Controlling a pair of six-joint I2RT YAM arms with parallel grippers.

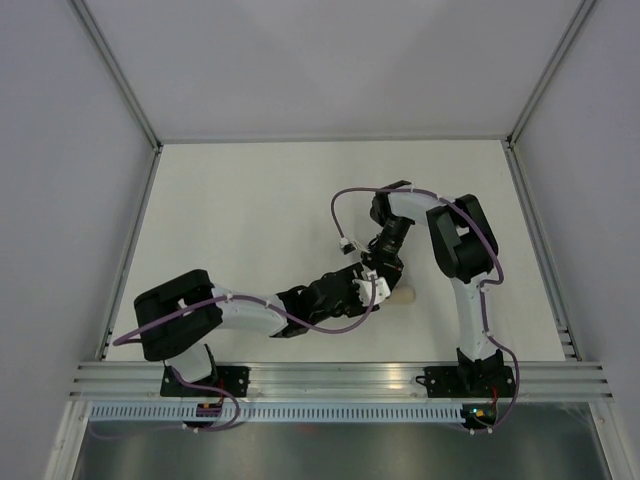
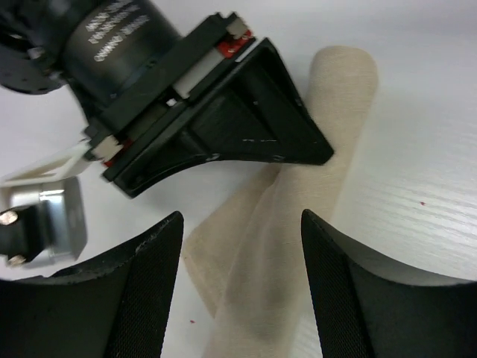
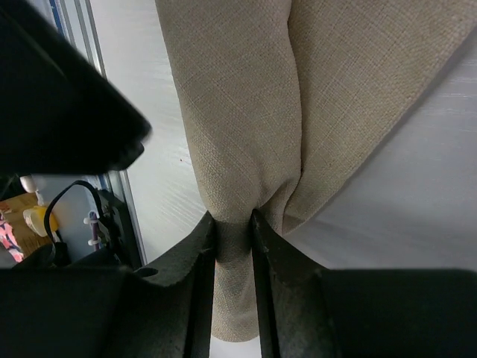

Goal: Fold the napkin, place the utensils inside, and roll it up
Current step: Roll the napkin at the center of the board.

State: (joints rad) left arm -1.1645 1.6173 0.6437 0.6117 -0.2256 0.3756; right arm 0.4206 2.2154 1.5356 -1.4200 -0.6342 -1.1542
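Note:
The beige napkin (image 2: 298, 246) lies as a narrow rolled bundle on the white table; in the top view only its end (image 1: 401, 295) shows past the grippers. My left gripper (image 2: 241, 216) is open, one finger on each side of the roll, low over it. My right gripper (image 3: 234, 231) is shut on the napkin (image 3: 246, 112), pinching its rolled end between both fingers. The right gripper's finger (image 2: 261, 127) lies across the roll in the left wrist view. Both grippers meet at the table's middle (image 1: 375, 282). No utensils are visible.
An aluminium rail (image 1: 340, 380) runs along the near edge, also seen in the right wrist view (image 3: 78, 30). Metal frame posts (image 1: 130, 250) border the white table (image 1: 250, 200) left and right. A purple cable (image 1: 345, 205) loops above the right wrist.

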